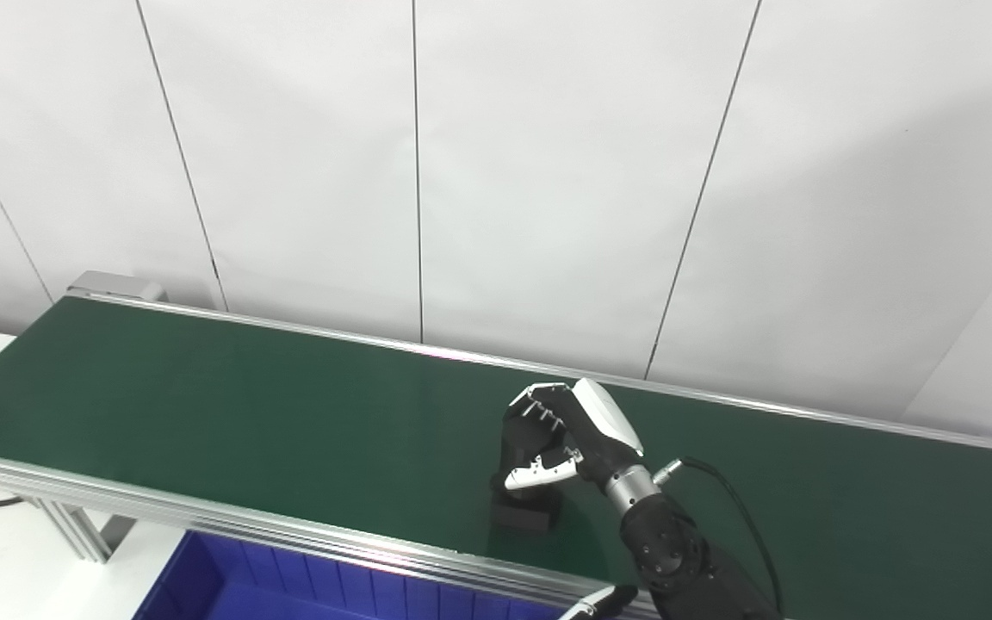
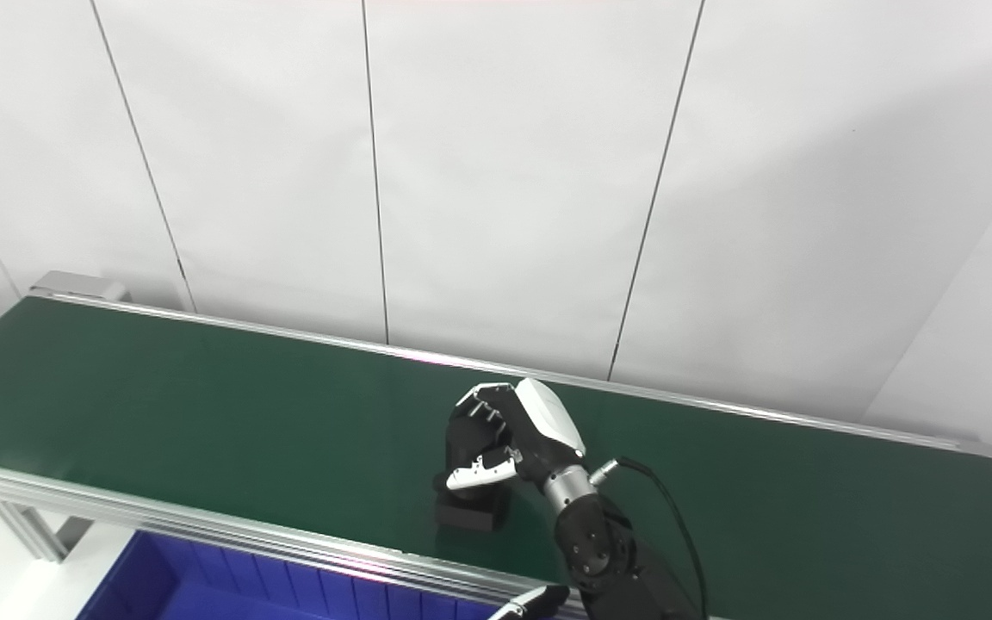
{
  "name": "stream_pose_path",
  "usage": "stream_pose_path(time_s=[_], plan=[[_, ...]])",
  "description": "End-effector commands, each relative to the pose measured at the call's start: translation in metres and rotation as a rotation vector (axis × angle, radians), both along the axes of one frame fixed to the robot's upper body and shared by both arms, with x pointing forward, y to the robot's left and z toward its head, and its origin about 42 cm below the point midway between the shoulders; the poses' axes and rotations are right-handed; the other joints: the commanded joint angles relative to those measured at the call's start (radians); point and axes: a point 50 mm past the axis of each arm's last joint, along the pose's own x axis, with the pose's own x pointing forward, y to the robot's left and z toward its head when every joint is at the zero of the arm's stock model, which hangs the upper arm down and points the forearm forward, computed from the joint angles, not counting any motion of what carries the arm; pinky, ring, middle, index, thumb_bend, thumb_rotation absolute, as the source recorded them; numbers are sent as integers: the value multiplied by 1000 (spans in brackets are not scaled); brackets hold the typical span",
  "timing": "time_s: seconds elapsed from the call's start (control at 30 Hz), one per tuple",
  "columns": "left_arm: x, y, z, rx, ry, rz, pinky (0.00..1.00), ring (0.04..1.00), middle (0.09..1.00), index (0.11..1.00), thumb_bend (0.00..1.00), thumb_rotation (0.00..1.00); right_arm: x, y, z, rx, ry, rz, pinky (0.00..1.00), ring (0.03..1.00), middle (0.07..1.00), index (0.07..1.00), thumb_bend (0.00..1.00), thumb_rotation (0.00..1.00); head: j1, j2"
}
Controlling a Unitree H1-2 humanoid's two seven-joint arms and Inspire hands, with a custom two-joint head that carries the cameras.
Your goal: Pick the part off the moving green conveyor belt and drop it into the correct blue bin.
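White wall panels with thin dark seams fill the background behind my rig, and I can read no brand, label or writing anywhere in either eye view. Below the panels the green conveyor belt (image 1: 203, 405) runs across the picture between silver rails, slanting down toward the right.

My right hand (image 1: 569, 435) is over the belt, closer to its near rail than its far one and a little right of the middle of its length. Its fingers (image 1: 520, 439) are curled downward and inward, with the thumb crossing in front, and they close on the top of the part (image 1: 526, 510), a small dark block. The block's lower end shows beneath the fingers, at or just above the belt; I cannot tell whether it touches the green. The white back shell of the hand faces up and toward the far rail, and a black cable loops away from the wrist over the belt.

Just past the near rail, below the belt's near edge, sits the blue bin (image 1: 229, 577), of which I see ribbed inner walls and part of the floor at the bottom of the picture.

Of my left hand (image 1: 604, 603) only a white-and-black tip shows at the very bottom edge, by the near rail, just beside my right forearm. I cannot tell whether its fingers are open or closed.
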Motion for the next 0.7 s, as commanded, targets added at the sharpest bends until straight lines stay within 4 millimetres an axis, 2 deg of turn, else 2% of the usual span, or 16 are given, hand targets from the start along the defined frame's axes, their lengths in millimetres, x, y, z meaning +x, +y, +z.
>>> stream_pose_path(time_s=[0.0, 0.1, 0.17, 0.27, 0.47, 0.5, 0.53, 0.67], plan=[[-5, -17, 14, -77, -41, -13, 869, 863, 882, 868, 948, 819, 4, 2, 19, 33, -66, 26, 322, 378, 459, 537, 514, 0, -5, 7], [-3, -17, 14, -73, -46, -13, 874, 867, 889, 869, 935, 826, 3, -3, 22, 62, -82, 31, 300, 369, 459, 546, 511, 0, -10, 9], [-1, -16, 14, -71, -48, -12, 882, 872, 893, 872, 929, 830, 2, -8, 27, 86, -109, 40, 295, 368, 463, 546, 510, 0, -45, 19], [1, -13, 14, -58, -60, -7, 893, 884, 902, 884, 913, 853, -1, -14, 41, 130, -182, 53, 311, 376, 460, 545, 511, 0, -107, 31], [5, -8, 13, -53, -59, 11, 912, 889, 907, 898, 915, 876, -3, -26, 71, 163, -288, 47, 287, 372, 448, 537, 513, 0, -182, 21], [5, -7, 12, -52, -61, 15, 918, 887, 903, 894, 906, 881, -5, -29, 77, 151, -322, 47, 349, 387, 435, 529, 514, 0, -194, 20], [6, -6, 12, -50, -62, 18, 921, 886, 902, 893, 901, 888, -5, -30, 80, 141, -344, 46, 357, 391, 434, 530, 515, 0, -206, 21], [8, -1, 12, -60, -49, 29, 941, 895, 901, 907, 903, 892, -12, -40, 98, 92, -456, 39, 275, 370, 448, 540, 511, 0, -268, 27]])
